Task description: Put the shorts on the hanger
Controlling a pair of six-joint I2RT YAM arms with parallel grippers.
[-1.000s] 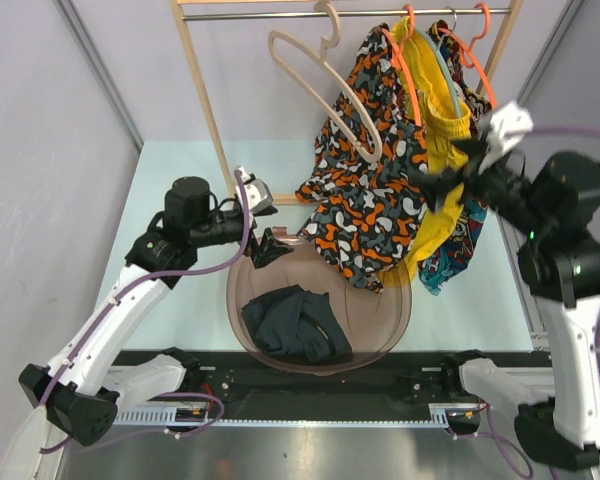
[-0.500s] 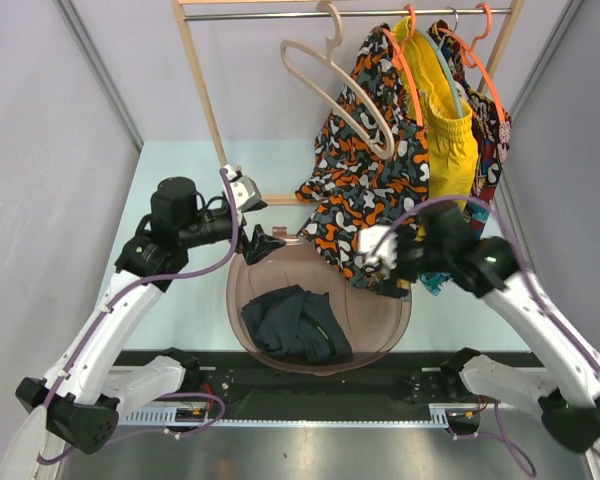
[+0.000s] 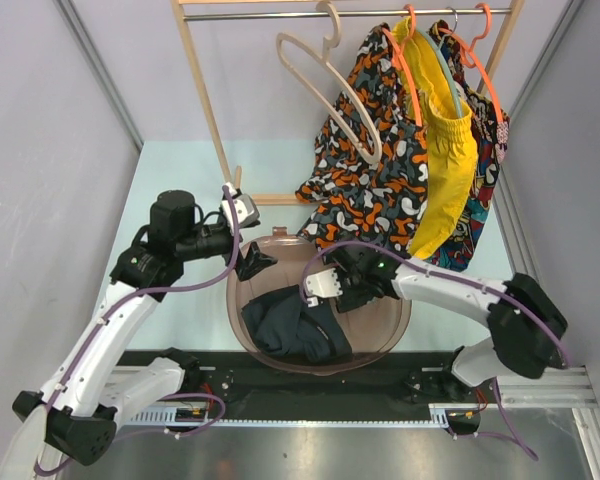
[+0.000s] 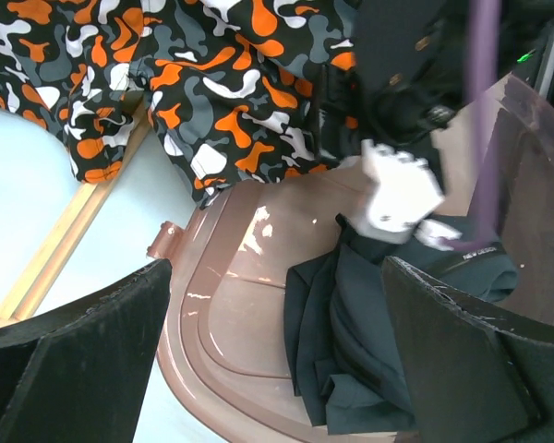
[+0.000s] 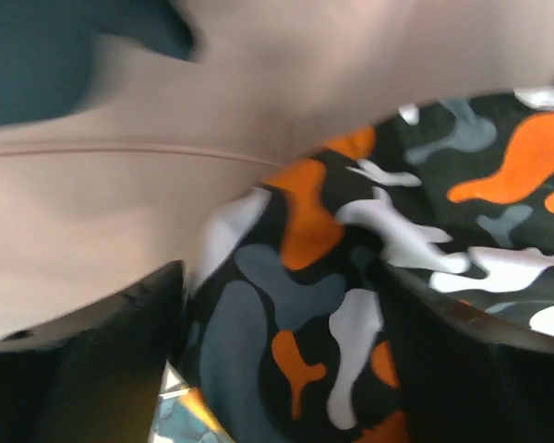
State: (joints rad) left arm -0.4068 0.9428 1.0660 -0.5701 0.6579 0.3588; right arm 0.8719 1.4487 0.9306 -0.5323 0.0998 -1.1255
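- You see the shorts (image 3: 365, 180), blotched orange, black, white and grey, hanging loose and crumpled from the rail (image 3: 280, 14).
- The thin orange hanger (image 3: 404, 66) carries them, tilted.

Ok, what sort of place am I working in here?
Likely a lab test cell staged as a laundry station: grey partition walls, a wooden clothes rack hung with the shorts, and a brown tub holding a dark garment.

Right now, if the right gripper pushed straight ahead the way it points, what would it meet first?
Most likely the shorts: their printed hem fills the gap between the right gripper's open fingers in the blurred wrist view, with the brown tub behind. Depth is unclear.
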